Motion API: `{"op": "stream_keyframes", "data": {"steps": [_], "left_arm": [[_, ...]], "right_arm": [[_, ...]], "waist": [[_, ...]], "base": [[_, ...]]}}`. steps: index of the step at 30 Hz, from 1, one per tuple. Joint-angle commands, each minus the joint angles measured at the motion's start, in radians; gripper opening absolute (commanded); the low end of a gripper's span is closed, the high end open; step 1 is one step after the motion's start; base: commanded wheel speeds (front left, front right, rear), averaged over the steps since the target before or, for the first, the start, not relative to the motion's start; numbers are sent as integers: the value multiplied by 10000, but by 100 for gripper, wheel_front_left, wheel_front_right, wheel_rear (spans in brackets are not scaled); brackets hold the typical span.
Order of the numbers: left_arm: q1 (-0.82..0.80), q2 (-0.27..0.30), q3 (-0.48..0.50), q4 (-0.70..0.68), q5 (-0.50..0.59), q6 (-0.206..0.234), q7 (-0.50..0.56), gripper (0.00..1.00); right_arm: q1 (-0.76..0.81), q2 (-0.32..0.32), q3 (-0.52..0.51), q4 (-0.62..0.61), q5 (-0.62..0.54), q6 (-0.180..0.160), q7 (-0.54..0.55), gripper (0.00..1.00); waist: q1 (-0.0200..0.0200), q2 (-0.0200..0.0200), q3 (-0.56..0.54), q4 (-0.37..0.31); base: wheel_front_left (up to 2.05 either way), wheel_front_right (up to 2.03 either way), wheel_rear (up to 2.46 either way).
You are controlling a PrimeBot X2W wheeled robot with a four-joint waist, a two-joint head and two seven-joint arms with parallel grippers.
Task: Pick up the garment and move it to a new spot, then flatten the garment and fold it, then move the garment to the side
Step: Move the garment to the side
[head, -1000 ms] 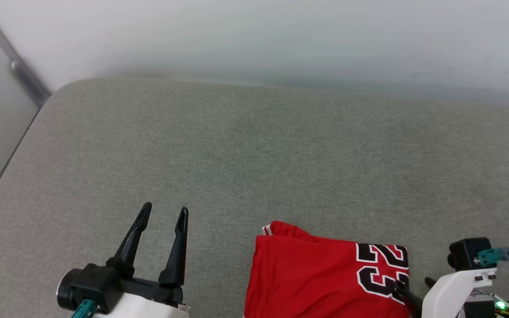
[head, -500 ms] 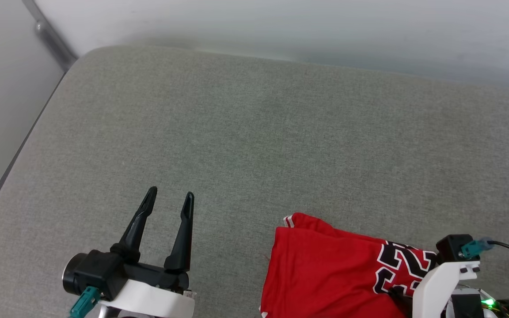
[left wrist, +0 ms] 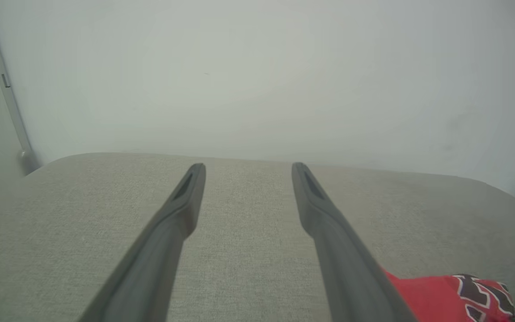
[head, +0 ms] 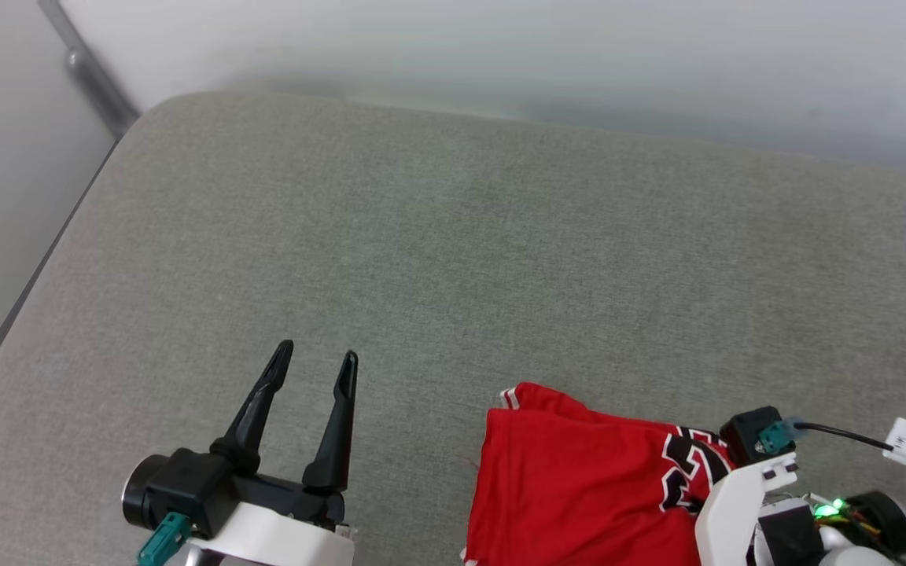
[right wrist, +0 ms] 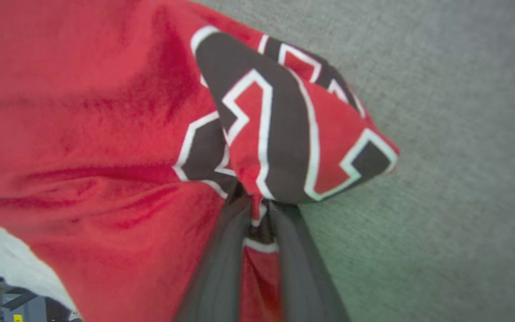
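The right gripper [right wrist: 255,203] has its two dark fingers pressed together on a bunched fold of the shirt [right wrist: 83,112]. It pinches the cloth at the black, white-edged number, where the fabric puckers into a peak just beyond the fingertips. From that pinch the rest of the red cloth spreads away to the gripper's left and back under its wrist, with a strip of white sleeve near the wrist; to its right there is bare grey cushion [head: 453,259]. In the head view the shirt [head: 571,479] lies as a compact, fairly square packet, so this looks like the closing step, carrying the folded shirt off to the side, though that is a judgement from its shape alone. The grip takes only one corner of a soft, layered packet, so a high lift would likely let the layers slide apart and undo the fold. It would be better to raise the corner just clear of the cushion and draw the packet sideways slowly, low and level. The pull should follow the line of the fingers rather than cross it, so the cloth trails flat behind the pinch. The left gripper [head: 319,352] hangs over bare cushion with its fingers spread wide and nothing between them. The shirt [left wrist: 432,293] lies well off to its right and nearer its wrist than its tips. It could slip under the free edge for support if the packet starts to sag.
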Motion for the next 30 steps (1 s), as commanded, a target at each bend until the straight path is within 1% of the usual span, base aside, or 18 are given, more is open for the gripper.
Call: {"op": "stream_keyframes", "data": {"steps": [1, 3, 5, 8, 12, 13, 17, 19, 21, 24, 27, 30], "left_arm": [[110, 50, -48, 14, -19, -12, -21, 100], [215, 28, -69, -9, -47, -12, -21, 100], [288, 22, -104, -37, -53, -12, -21, 100], [358, 13, -179, -70, -77, -12, -21, 100], [218, -31, -333, -129, -47, -12, -21, 100], [218, -31, -333, -129, -47, -12, -21, 100], [-40, -48, -379, -258, 0, -12, -21, 100], [-187, -55, -402, -332, 28, -12, -21, 100], [-372, -39, -470, -401, 60, -12, -21, 100], [-663, 73, -554, -529, 92, -12, -21, 100], [-1016, 170, -411, -714, 137, -12, -21, 100], [-1308, 449, -395, -872, 156, -12, -21, 100]], "right_arm": [[-161, -551, 155, -81, -290, -28, -107, 0], [-279, -983, 530, -398, -463, -23, -141, 0], [-400, -1596, 938, -735, -626, -22, -82, 0], [-619, -2750, 1435, -1216, -852, -23, 31, 0], [-1005, -4297, 1935, -1492, -992, -20, 130, 0], [-1005, -4297, 1935, -1492, -992, -20, 130, 0], [-1540, -5586, 2335, -1493, -760, -22, 120, 0], [-1815, -6105, 2416, -1398, -724, -22, 42, 0], [-2051, -6520, 2408, -1265, -736, -22, -80, 0], [-2401, -6959, 2201, -914, -735, -20, -328, 0], [-2725, -7168, 1819, -465, -751, -23, -672, 0], [-3014, -7200, 1348, 146, -777, -23, -1083, 0]], "waist": [[1, -1, -255, -287], [1, -1, -381, -544], [1, -1, -468, -851], [1, -1, -511, -1360], [1, -1, -430, -2060], [1, -1, -430, -2060], [1, -1, -66, -2759], [1, -1, 214, -3079], [1, -1, 530, -3349], [1, -1, 997, -3701], [1, -1, 1540, -4000], [1, -1, 1999, -4250]], "base": [[0, 0, 0], [0, 0, 0], [0, 0, 0], [0, 0, 0], [0, 0, 0], [0, 0, 0], [0, 0, 0], [0, 0, 0], [0, 0, 0], [0, 0, 0], [0, 0, 0], [0, 0, 0]]}}
